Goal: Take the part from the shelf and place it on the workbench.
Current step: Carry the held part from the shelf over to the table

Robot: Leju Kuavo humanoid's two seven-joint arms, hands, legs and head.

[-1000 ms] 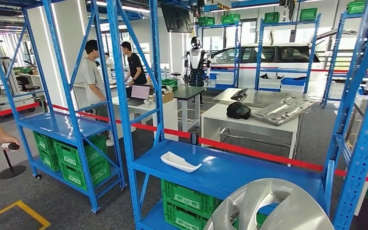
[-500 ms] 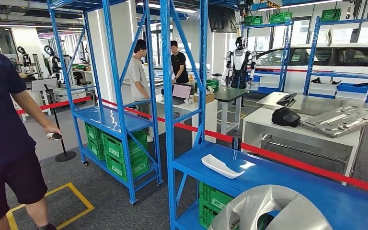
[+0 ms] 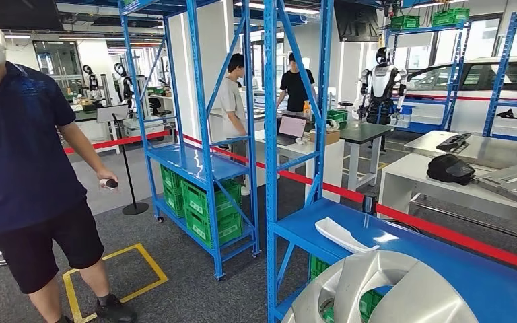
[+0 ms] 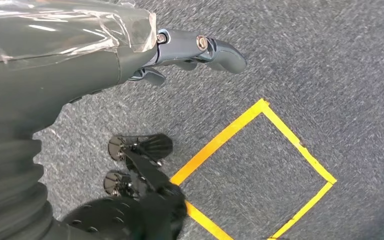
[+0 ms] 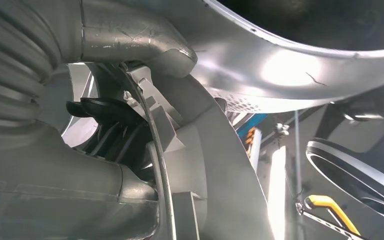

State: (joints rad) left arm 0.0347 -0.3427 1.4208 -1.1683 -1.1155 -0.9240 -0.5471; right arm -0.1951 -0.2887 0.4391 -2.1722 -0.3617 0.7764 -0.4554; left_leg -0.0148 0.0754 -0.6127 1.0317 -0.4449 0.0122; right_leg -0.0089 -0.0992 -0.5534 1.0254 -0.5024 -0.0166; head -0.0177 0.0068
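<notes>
A large curved silver part [image 3: 377, 291] rises at the bottom of the head view, in front of the blue shelf [image 3: 458, 272]. In the right wrist view my right hand [image 5: 115, 120] grips this silver part [image 5: 290, 65], with the thick thumb pressed on its shiny rim and the darker fingers behind it. My left hand [image 4: 190, 50] hangs over the grey floor and holds nothing, its fingers slightly bent and apart. A white workbench [image 3: 424, 187] stands beyond the red tape at the right.
A white curved piece [image 3: 345, 235] lies on the blue shelf board. A second blue rack [image 3: 198, 161] holds green crates. A person in a headset [image 3: 27, 155] stands close at the left, by a yellow floor square [image 3: 118, 279]. Two more people and a humanoid robot [image 3: 380, 84] stand farther back.
The camera has turned left, so the whole scene has slid to the right. The person with the headset has come mostly into view. The silver part stays at the bottom of the picture.
</notes>
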